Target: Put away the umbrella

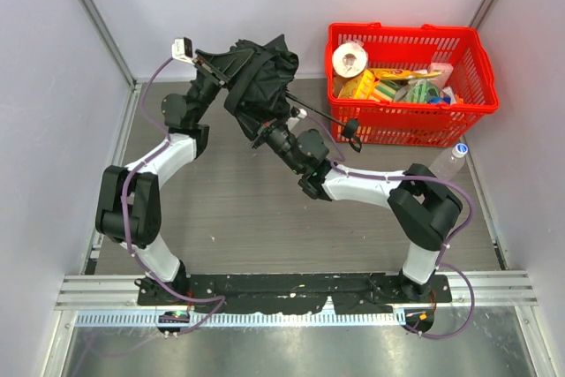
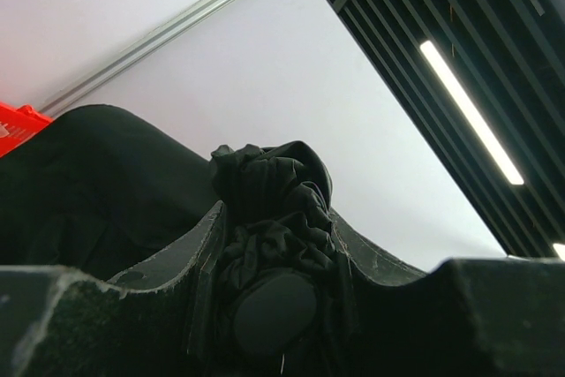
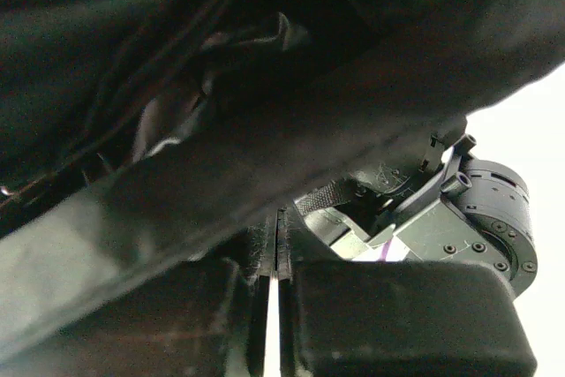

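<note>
Clamping bunched fabric of the umbrella [image 1: 265, 77], left gripper [image 2: 274, 262] holds it aloft; right gripper [image 3: 277, 236] sits beneath it, jaws pressed together.

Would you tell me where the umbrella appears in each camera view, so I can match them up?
Top external: umbrella, upper centre, raised off the table.
Left wrist: its black fabric bunched at lower centre.
Right wrist: its fabric fills the upper left.
Shared landmark: red basket, upper right from above, left edge in left wrist; absent from right wrist.
</note>
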Motion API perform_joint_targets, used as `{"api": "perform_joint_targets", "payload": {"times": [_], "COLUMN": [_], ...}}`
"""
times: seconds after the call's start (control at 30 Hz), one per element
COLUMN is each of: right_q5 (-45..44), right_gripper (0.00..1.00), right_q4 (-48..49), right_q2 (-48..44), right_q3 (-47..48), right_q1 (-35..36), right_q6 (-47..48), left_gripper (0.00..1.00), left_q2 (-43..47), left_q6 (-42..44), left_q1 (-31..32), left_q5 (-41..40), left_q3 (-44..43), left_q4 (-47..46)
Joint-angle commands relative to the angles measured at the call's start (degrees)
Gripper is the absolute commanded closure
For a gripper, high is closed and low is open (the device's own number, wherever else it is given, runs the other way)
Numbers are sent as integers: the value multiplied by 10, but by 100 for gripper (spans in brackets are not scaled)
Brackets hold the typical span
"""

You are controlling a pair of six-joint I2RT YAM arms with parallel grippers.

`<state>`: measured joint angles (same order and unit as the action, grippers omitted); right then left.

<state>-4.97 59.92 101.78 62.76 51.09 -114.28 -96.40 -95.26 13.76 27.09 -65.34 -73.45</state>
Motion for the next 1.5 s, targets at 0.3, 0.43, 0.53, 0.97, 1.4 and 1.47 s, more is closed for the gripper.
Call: {"api": "perform_joint_targets", "payload": {"times": [0.3,0.43,0.53,0.97,1.4,1.47], "right_q5": [104,148,170,112,149,157], "right_gripper": [99,99,99,99,100,100], "right_q4": [28,12,11,171,120,143], "right_q2": [19,53,55,100,40,40], "right_q3": [-16,-4,-29,-84,-74,-71], "right_q1": [-56,-63,-74,-155,-232,-243], "right_q6": [-320,-271,-229,-57,138,141], "left_gripper": [100,100,100,100,100,100], "left_q2": [50,60,72,130,211,229], "left_q6": [-102,-144,-181,-289,-319,-293], "left_q1": [5,7,6,2,1,1], "left_q5": [-86,-110,-128,-95,-3,22], "left_q3": [29,43,72,195,321,349], "left_q4": [-151,-151,-152,-152,-108,-74]}}
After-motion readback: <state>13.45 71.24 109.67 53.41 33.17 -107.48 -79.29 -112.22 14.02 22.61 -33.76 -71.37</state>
